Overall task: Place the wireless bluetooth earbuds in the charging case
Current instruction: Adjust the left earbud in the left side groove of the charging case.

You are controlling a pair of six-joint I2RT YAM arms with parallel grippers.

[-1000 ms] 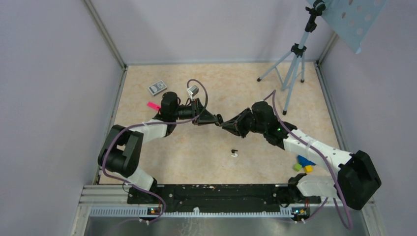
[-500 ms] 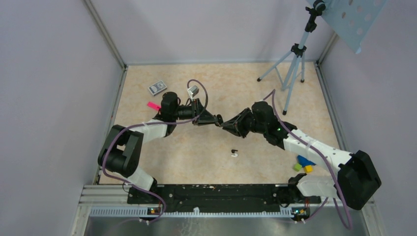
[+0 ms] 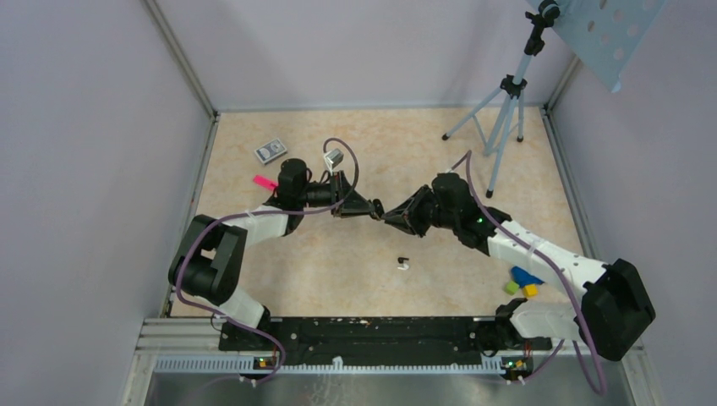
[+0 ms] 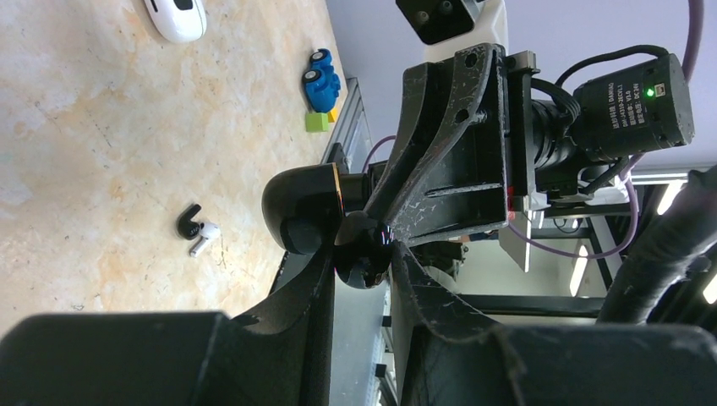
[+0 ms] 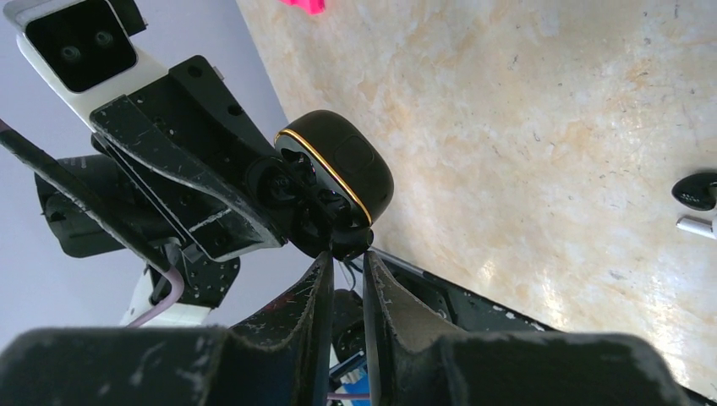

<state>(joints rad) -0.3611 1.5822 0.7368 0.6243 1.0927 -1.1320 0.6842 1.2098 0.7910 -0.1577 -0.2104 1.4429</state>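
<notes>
My left gripper (image 3: 370, 207) is shut on a glossy black charging case (image 4: 363, 251) with a gold-rimmed lid (image 5: 338, 169) that stands open, and holds it above the middle of the table. My right gripper (image 3: 388, 216) meets it from the right. In the right wrist view its fingers are almost together (image 5: 345, 255), pinching a small black piece at the case's mouth; it looks like a black earbud, but most of it is hidden. A black earbud (image 3: 402, 259) and a white earbud (image 3: 404, 266) lie together on the table nearer the front, also in the left wrist view (image 4: 194, 228).
A white rounded object (image 4: 176, 15) lies on the table under the right arm. Coloured toy blocks (image 3: 522, 282) sit at the right. A small card box (image 3: 270, 150) and a pink piece (image 3: 264, 181) lie at the back left. A tripod (image 3: 499, 118) stands at the back right.
My right wrist has shifted slightly toward the back while its fingertips stay at the case. The left gripper and the two earbuds on the table have not moved.
</notes>
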